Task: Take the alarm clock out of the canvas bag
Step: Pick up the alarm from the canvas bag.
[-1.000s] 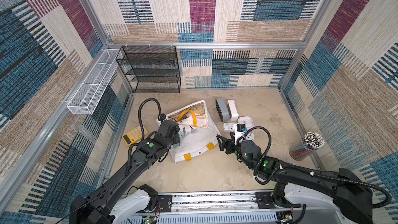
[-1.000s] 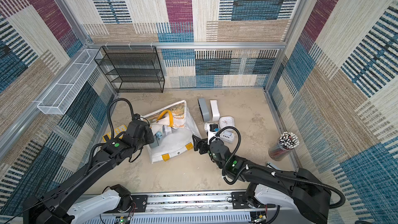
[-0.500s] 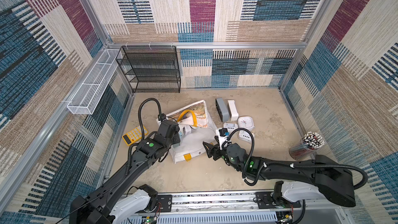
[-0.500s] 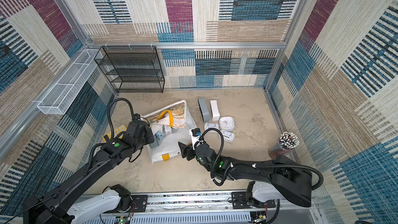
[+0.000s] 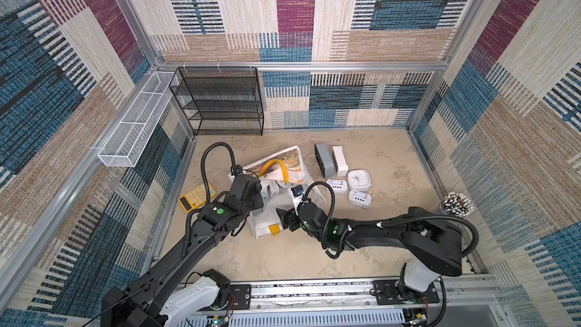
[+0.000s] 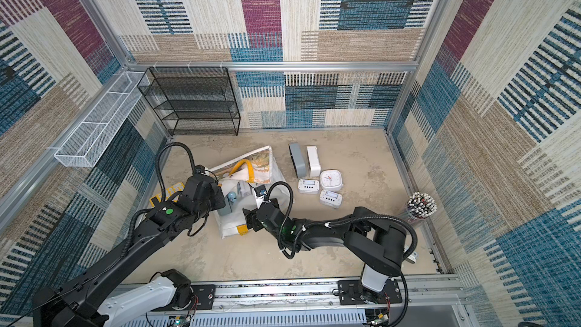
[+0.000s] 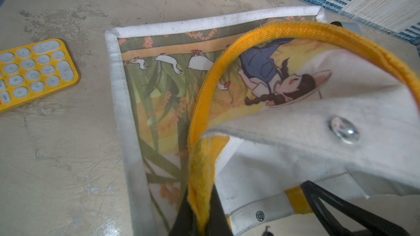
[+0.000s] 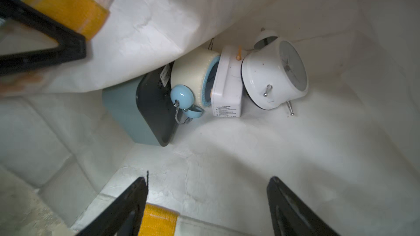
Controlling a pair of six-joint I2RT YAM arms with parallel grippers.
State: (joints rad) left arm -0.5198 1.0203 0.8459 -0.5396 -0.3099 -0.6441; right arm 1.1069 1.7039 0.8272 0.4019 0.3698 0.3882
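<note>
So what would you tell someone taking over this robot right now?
Left gripper: shut on the yellow handle, holding the canvas bag open.
Right gripper: open, empty, at the bag's mouth.
Inside: white twin-bell alarm clock, white box clock, cream-and-blue bell clock, blue-grey clock.
Out: five clocks on the table.
To do: reach in, grip one, lift it out.

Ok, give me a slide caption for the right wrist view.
Open right gripper at canvas bag mouth, four alarm clocks inside.
</note>
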